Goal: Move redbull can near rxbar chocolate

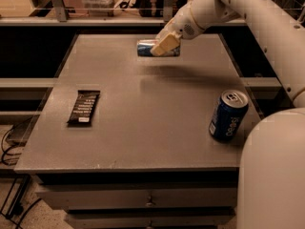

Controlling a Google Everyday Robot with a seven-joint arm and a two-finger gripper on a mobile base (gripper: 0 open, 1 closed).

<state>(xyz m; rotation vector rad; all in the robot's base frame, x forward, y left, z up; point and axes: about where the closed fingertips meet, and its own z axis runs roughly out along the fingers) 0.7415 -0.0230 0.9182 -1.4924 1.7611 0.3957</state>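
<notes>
Camera view: the arm reaches in from the upper right, slanting down-left over the far counter (157,137).
Claw (164,44): clamped on the redbull can (145,48), held sideways above the surface.
Rxbar chocolate (84,106): flat at left, well apart.

Pepsi lettering on blue can (228,114); rxbar chocolate (84,107) white lines illegible. Top centre, claw (164,44) grips redbull can (145,48).

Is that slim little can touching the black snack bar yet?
Apart. The camera view shows bare table between the redbull can, at the far edge in the gripper, and the rxbar chocolate near the left.
</notes>
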